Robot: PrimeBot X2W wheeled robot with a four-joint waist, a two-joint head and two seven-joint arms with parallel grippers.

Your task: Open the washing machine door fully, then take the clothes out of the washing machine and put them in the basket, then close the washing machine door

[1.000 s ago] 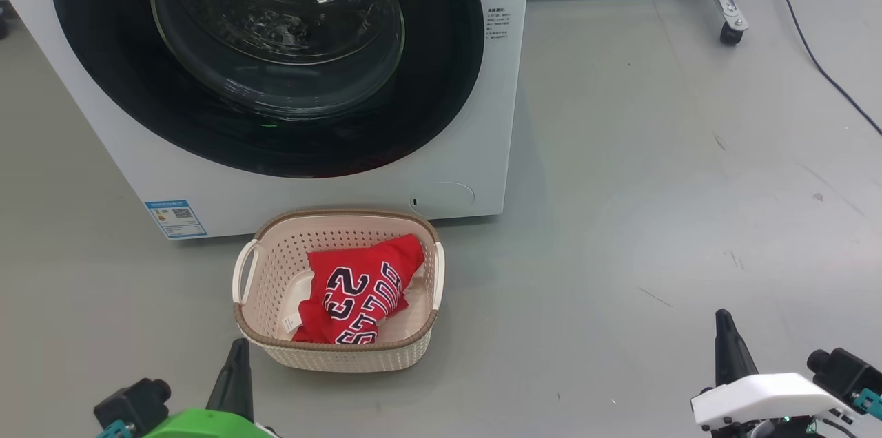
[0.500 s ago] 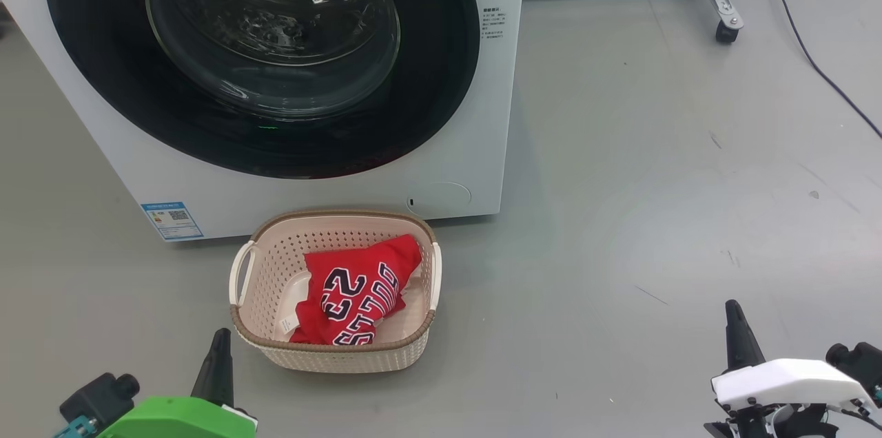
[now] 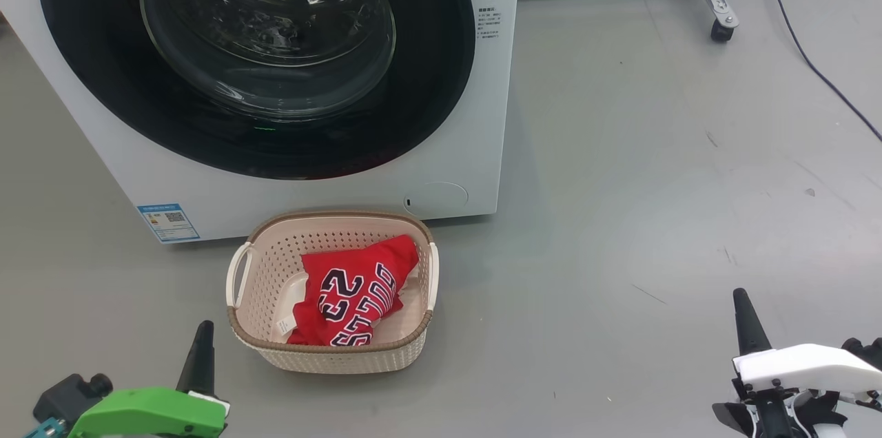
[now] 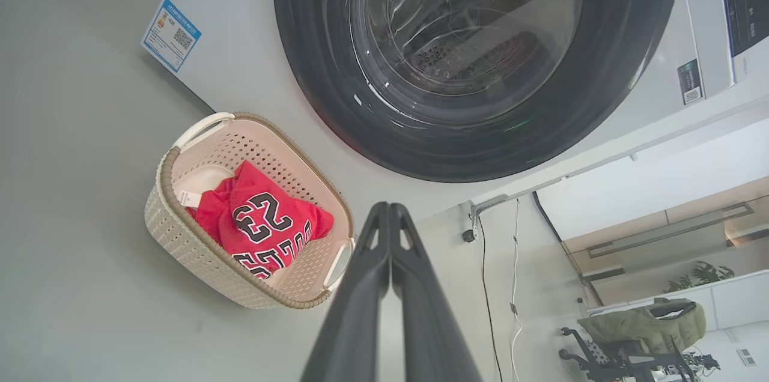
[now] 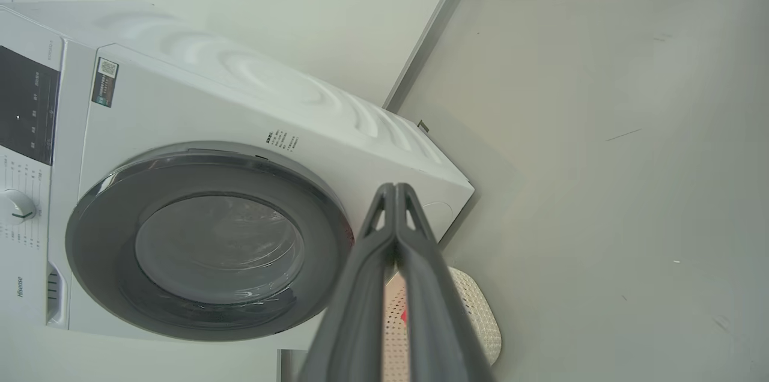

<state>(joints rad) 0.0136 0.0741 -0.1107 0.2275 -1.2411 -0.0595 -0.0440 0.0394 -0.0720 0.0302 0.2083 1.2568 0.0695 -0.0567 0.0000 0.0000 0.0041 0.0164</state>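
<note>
The washing machine door (image 3: 265,32) lay flat against the white washing machine (image 3: 482,114) at upper left of the head view. The red jersey (image 3: 355,290) sat crumpled in the cream basket (image 3: 331,215) at lower centre, on the floor just before the machine. The left pincer (image 3: 204,331) and the right pincer (image 3: 743,307) were both pressed shut and empty. Whether the door had truly caught could not be told; if not, it might swing out. The left pincer, near the basket's corner, could knock it if swung inward.
</note>
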